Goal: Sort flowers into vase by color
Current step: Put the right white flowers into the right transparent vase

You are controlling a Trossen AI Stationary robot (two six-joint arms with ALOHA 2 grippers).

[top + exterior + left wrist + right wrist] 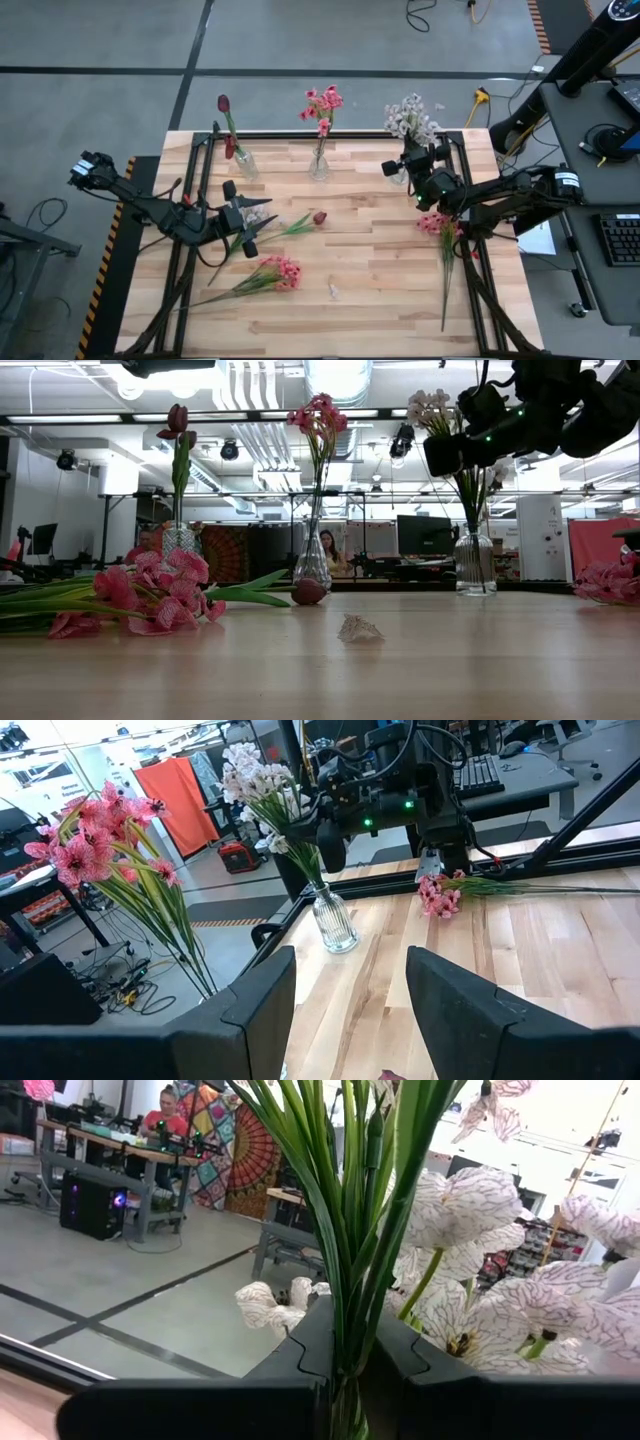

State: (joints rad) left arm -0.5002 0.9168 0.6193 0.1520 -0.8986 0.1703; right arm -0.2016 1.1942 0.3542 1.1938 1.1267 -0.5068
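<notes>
Between my right end effector's [345,1355] pinched fingers sits the white-lavender spray's [408,118] stems, already down in the glass vase, so I should just release.

Dark red tulip [319,217], pink blooms [281,271], white spray [470,1200] (purple-veined petals), pale wood table [370,290].

Along far edge of pale wooden plank counter [380,300]: three clear glass vases in row.
Left vase [245,163]: holds dark red tulip bud on green stem [224,104].
Middle vase [319,165]: holds pink clustered blooms [323,104].
Right vase [399,172]: holds white small-blossom spray [409,117], right claw [345,1365] at its stems.
Lying on counter: red tulip bud [319,217] near centre, beside left claw [252,226]; pink bunch [277,272] nearer front-left; pink stem [440,226] right side.
</notes>
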